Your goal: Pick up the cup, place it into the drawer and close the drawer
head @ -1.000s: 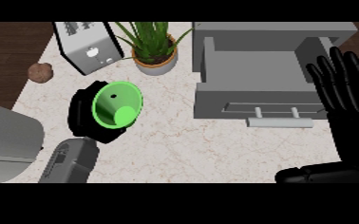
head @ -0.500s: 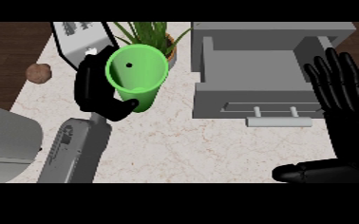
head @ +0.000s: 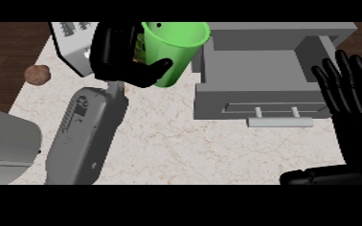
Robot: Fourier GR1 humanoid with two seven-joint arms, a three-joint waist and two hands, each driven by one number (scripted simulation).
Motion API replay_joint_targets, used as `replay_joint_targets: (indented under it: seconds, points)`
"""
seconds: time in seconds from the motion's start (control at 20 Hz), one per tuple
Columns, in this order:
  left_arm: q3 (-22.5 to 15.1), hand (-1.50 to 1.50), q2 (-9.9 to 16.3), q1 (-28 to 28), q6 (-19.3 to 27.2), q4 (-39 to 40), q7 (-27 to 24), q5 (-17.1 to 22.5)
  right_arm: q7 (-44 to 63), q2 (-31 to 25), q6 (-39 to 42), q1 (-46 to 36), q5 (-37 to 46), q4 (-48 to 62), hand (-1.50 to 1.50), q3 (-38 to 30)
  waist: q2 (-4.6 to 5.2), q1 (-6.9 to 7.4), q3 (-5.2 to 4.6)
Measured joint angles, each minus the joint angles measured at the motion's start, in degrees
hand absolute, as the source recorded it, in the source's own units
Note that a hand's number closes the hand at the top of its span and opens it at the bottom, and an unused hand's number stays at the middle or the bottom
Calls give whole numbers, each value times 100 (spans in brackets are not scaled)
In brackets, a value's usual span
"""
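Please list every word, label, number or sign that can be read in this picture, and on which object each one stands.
None can be read. The white appliance shows dark marks on its top, too blurred to read. The green cup, the grey drawer and the counter carry no text.

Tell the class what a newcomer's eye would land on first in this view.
First the bright green cup, gripped by the left hand at upper middle, just left of the open grey drawer. Then the right hand, open with fingers up, at the right edge beside the drawer.
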Motion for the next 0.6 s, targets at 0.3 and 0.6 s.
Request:
replay_joint_targets:
  seconds: [0.3, 0.6]
  points:
    - [-58, 150, -58, -876, 353, 567, 291, -137, -119, 65, -38, -41, 77, 175, -150, 34, 5, -13, -1]
    - [-54, 150, -88, -1673, 506, 1510, 328, -169, -128, 50, -4, -7, 70, 156, -150, 32, 11, -34, 0]
